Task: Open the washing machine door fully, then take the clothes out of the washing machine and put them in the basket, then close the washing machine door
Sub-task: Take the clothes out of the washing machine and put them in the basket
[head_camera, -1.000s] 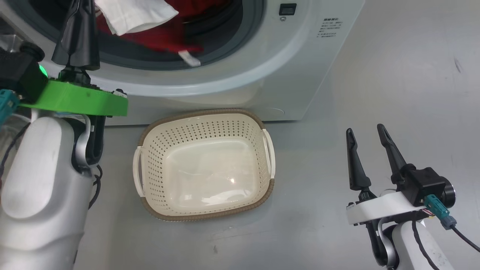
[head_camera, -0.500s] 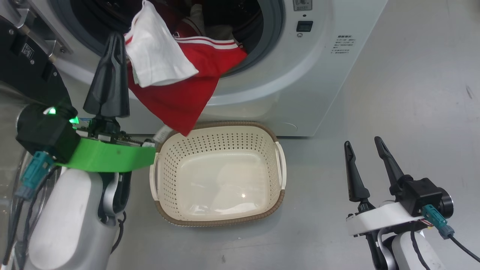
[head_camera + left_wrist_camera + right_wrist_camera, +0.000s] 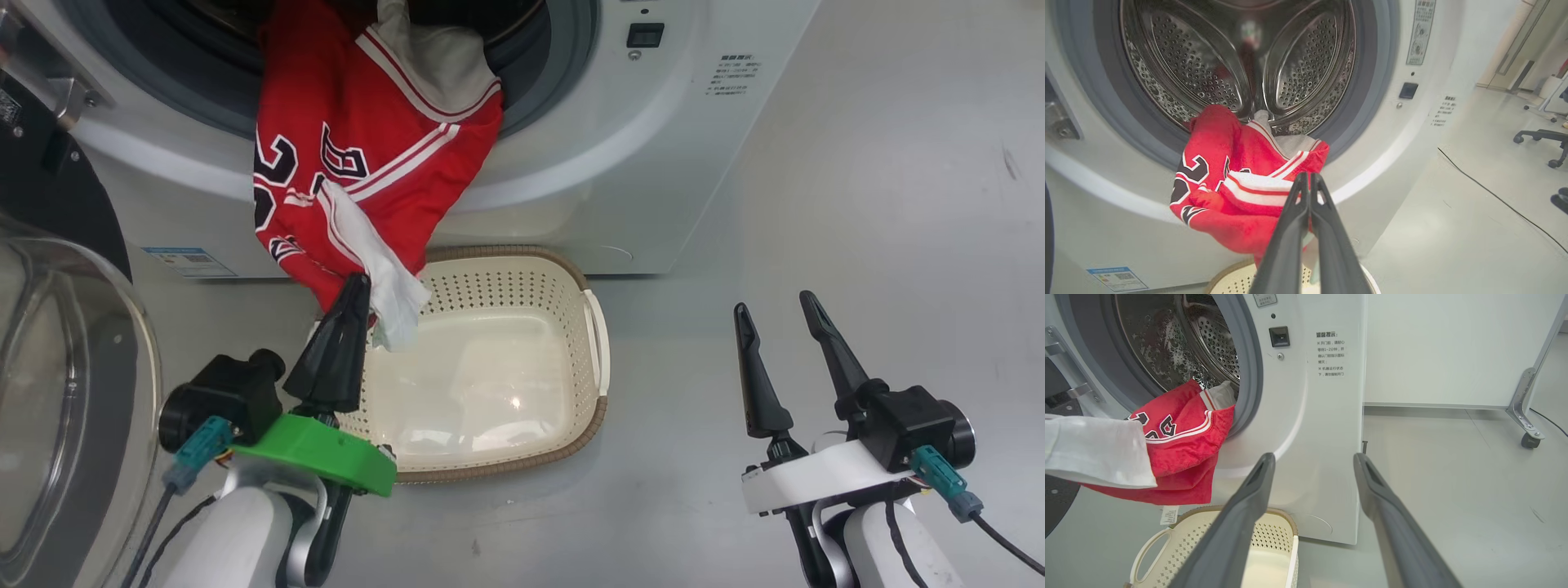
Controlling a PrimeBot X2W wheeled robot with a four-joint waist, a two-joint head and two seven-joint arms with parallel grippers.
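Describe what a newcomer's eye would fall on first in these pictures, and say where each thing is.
The red jersey spills from the open washing machine and hangs down its white front toward the cream basket on the floor. The left gripper, shut on the white cloth at the jersey's lower edge, holds it over the basket's left side; the right gripper stands open and empty at lower right.
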